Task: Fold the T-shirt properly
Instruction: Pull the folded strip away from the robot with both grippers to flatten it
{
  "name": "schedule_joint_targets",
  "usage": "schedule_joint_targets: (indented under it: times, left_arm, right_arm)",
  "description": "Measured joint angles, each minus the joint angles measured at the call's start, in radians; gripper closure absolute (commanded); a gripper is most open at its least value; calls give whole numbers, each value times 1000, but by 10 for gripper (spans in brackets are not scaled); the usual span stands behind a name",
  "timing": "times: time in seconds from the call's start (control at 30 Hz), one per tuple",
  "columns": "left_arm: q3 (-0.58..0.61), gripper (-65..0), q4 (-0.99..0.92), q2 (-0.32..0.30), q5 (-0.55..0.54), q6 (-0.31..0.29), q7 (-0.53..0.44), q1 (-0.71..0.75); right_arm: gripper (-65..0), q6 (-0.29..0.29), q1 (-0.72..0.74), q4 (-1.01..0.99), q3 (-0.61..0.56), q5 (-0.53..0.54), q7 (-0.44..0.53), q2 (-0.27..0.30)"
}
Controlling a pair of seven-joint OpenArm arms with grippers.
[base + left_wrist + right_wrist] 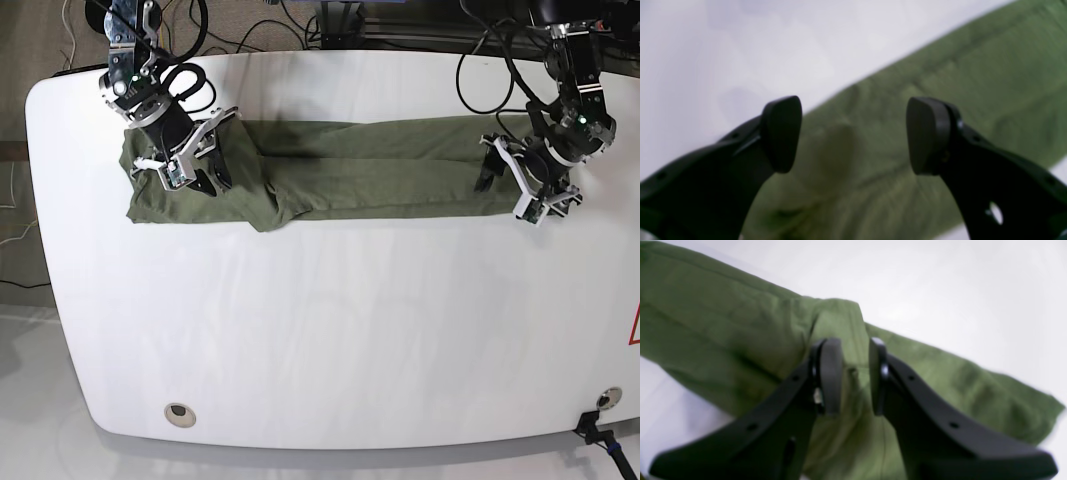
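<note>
- Because the T-shirt (350,170) is soft, light cotton, it should sag and crease wherever it goes unsupported; its two ends look like the safest places to pinch.
- It lies as a long, narrow olive band across the far part of the white table (330,330), folded lengthwise.
- Above one end, the right gripper (855,376) hangs with jaws narrowly parted, a ridge of cloth rising between them; whether they pinch it is unclear.
- At the other end, the left gripper (853,135) stands wide, holding nothing, the fabric's edge just below.
</note>
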Motion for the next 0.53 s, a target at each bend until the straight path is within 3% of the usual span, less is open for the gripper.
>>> schedule_joint_targets:
  times: [0.13, 0.23, 0.53]
  left_arm:
    - [-10, -461, 78, 5, -3, 0, 1, 67]
    - [-62, -461, 97, 41, -4, -3, -6, 113]
    - [-100, -461, 97, 56, -1, 0, 0, 112]
  right_arm:
    - [-146, -10, -79, 85, -5, 5, 4, -1]
    - [-146, -11, -93, 87, -4, 1, -7, -12]
    - [-146, -10, -102, 87, -5, 3, 1, -26]
